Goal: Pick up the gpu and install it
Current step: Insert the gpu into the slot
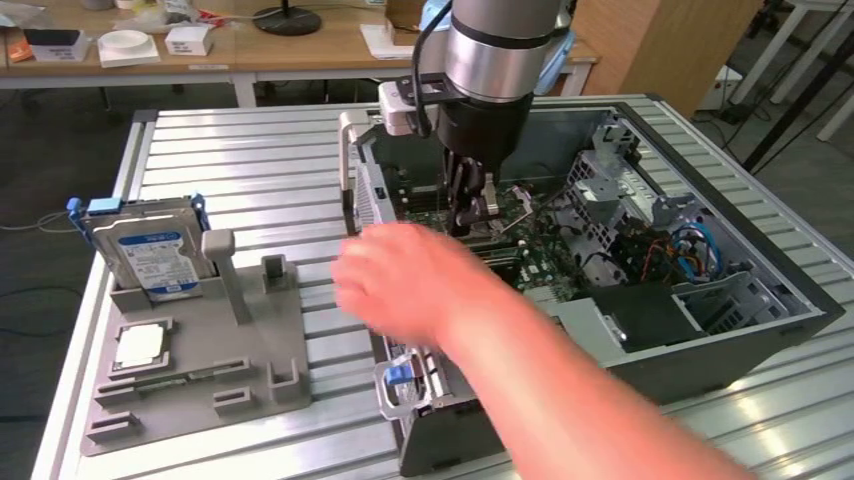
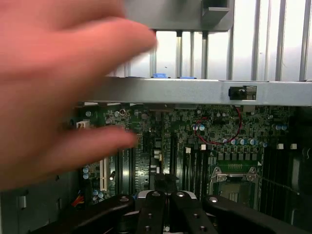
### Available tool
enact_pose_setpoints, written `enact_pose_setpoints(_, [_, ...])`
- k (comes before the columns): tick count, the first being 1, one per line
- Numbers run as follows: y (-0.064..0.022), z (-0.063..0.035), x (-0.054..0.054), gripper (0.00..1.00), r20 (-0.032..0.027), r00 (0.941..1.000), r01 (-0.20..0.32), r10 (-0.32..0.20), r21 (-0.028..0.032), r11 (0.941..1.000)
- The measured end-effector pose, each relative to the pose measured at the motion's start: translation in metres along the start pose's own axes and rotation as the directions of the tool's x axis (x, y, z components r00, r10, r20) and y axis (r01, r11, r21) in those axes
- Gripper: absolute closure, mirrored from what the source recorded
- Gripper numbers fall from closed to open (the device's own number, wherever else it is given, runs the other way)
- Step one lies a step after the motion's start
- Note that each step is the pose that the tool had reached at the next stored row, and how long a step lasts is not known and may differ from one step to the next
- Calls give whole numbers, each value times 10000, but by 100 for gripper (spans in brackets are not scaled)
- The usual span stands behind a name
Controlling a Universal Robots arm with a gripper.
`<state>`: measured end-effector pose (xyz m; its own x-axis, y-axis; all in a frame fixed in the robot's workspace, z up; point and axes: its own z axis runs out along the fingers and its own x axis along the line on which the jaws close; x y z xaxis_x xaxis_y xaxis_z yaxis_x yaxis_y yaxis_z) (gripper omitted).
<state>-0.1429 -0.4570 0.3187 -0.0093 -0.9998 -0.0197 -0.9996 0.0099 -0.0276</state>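
Claw (image 1: 467, 222) clenched, down inside the open PC case (image 1: 747, 300).
A person's hand (image 1: 400, 280) reaches in beside it, over the motherboard (image 2: 195, 141); no gpu visibly gripped.

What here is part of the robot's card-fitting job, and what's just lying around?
Part of the job: the pincer, shut, low over the motherboard; the open computer case holding that board.

Lying about: the hard drive standing in the grey holder; a chip on that holder; white boxes on the desk behind. A person's hand reaches over the case.
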Motion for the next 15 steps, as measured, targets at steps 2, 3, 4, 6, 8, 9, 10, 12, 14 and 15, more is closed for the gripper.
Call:
enact_pose_setpoints(2, [0,0,0,89,0,10000,0,0,0,10000])
enact_pose_setpoints(3, [0,0,0,89,0,10000,0,0,0,10000])
enact_pose_setpoints(4, [0,0,0,89,0,10000,0,0,0,10000])
enact_pose_setpoints(6, [0,0,0,89,0,10000,0,0,0,10000])
enact_pose_setpoints(8, [0,0,0,89,0,10000,1,-1,-1,10000])
enact_pose_setpoints(9, [-1,0,0,89,0,10000,0,0,0,10000])
enact_pose_setpoints(10, [-5,0,1,89,-1,10000,1,-1,-1,10000])
enact_pose_setpoints(12, [-15,3,0,89,0,10000,-6,6,0,10000])
enact_pose_setpoints(14, [-16,7,0,89,-1,10000,-14,14,0,10000])
enact_pose_setpoints(15, [-16,12,0,89,0,10000,-17,17,0,10000])
